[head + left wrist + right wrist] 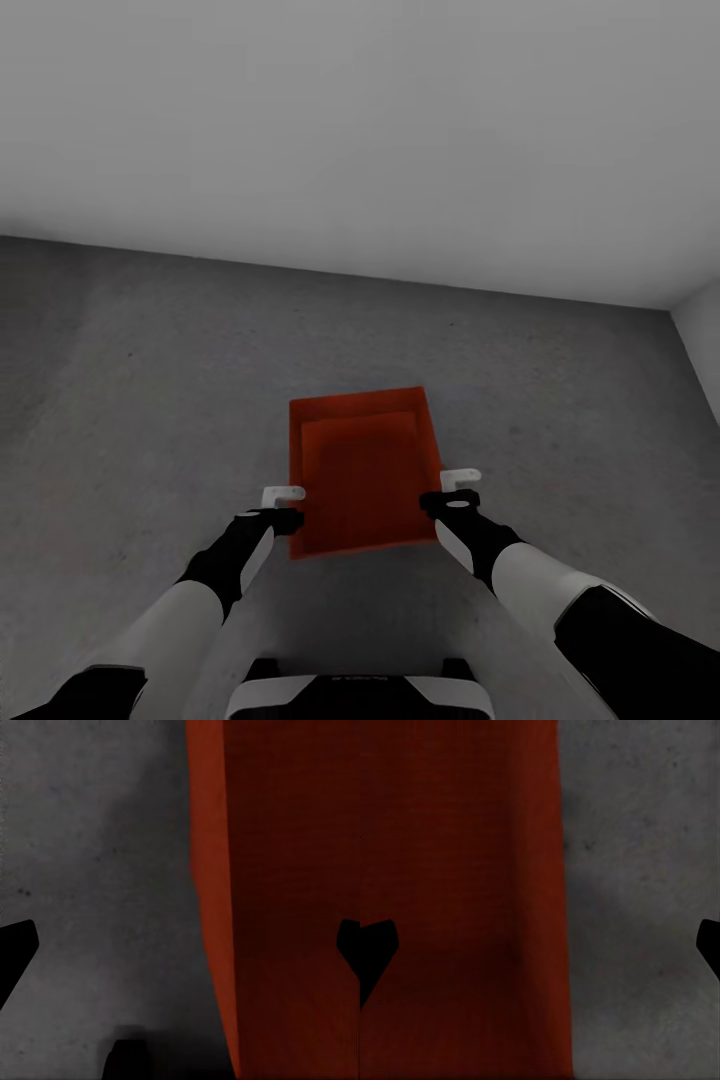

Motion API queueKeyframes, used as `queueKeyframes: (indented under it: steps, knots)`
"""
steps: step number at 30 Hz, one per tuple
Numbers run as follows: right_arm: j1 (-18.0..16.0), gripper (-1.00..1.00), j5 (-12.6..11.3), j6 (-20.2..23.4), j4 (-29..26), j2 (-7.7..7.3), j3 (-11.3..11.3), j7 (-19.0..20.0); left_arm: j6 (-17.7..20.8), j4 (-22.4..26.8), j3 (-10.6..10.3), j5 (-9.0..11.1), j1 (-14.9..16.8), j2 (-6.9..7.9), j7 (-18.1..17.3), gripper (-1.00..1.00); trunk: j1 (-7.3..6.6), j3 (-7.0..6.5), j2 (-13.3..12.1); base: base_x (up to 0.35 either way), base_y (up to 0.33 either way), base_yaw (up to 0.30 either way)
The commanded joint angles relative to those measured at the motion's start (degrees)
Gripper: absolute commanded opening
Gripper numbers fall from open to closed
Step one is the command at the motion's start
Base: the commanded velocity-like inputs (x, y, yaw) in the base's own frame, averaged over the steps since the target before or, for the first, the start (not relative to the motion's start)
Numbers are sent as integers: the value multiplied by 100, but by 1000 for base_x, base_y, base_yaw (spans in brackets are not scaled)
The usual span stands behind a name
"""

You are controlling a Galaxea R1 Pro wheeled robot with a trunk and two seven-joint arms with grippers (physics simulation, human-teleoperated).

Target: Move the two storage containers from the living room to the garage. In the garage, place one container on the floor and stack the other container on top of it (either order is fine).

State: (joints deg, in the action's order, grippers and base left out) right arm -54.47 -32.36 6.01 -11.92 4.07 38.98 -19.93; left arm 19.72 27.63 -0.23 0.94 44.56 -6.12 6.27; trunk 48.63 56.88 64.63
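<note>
One orange-red storage container (362,475) sits low over the dark grey garage floor (120,400), straight ahead of me, its open top facing up. A stepped inner outline shows inside it; I cannot tell whether that is its bottom or a second container. My left gripper (285,506) is at its left wall and my right gripper (458,490) at its right wall. In the left wrist view the container's wall (217,907) runs between the wide-apart fingertips (16,949). The right wrist view shows the same, wall (510,907) between spread fingertips (375,945). Both grippers are open, straddling the walls.
A plain white-grey wall (360,130) meets the floor a short way beyond the container. A second wall (702,340) forms a corner at the far right. Bare concrete lies to the left and right of the container.
</note>
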Motion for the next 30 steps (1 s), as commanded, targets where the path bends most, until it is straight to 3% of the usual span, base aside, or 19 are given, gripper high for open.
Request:
queueKeyframes:
  steps: [1, 30]
  knots:
    - [-2, 100, -24, 41, -12, -3, 48, -38, 32, 8, -3, 11, 0, -2, 23, 100, -22, -16, -39, 0, 0, 0]
    - [-2, 100, -24, 41, -12, -3, 48, -46, 32, 5, -3, 10, 0, 3, 23, 100, -659, -536, -1202, 0, 0, 0]
